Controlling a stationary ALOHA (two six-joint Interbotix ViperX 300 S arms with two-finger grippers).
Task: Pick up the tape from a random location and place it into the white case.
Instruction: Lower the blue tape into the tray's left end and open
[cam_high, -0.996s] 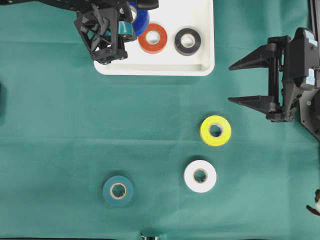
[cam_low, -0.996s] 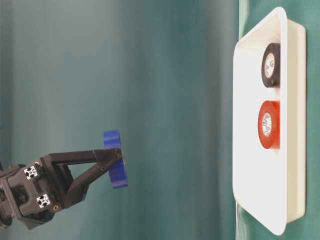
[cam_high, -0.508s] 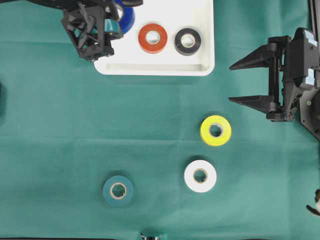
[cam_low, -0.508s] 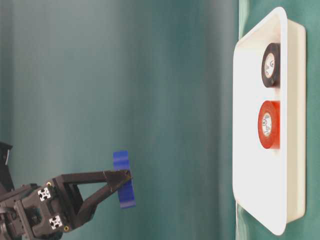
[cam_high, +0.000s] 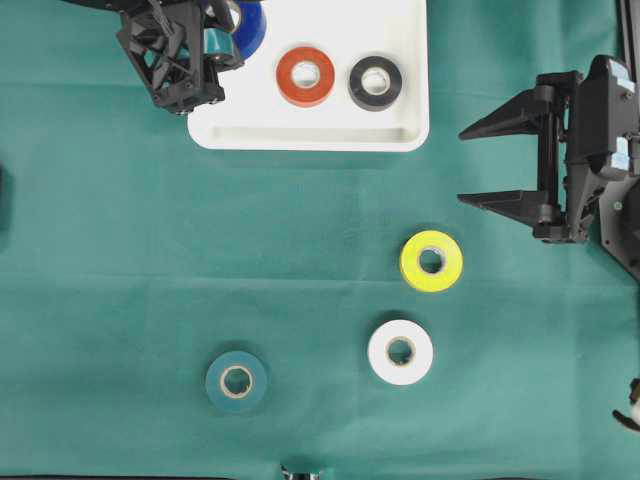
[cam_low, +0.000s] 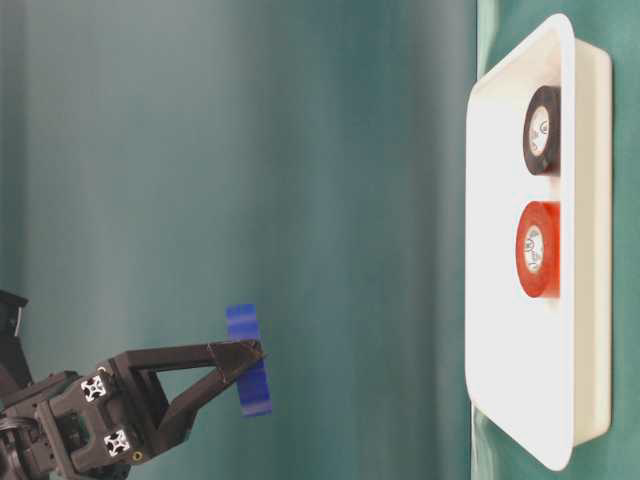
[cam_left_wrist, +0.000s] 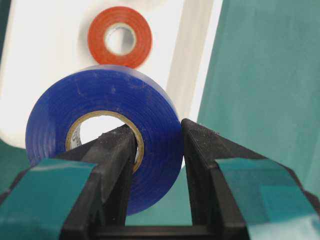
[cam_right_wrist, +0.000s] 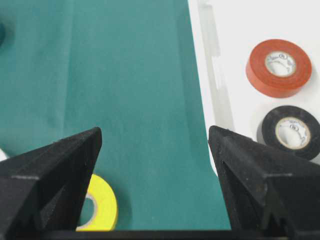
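My left gripper is shut on a blue tape roll, one finger through its core and one on its outer face. It holds the roll roughly flat in the air above the left end of the white case. A red roll and a black roll lie flat inside the case. Off to the right, my right gripper stands open over bare cloth with nothing between its fingers.
On the green cloth lie a yellow roll, a white roll and a teal roll. The yellow roll sits just below my right gripper's left finger in the right wrist view. The case's rim runs beside the right finger.
My left gripper has carried the blue roll leftward and toward the far edge, over the case's left end. The right arm has stayed still.
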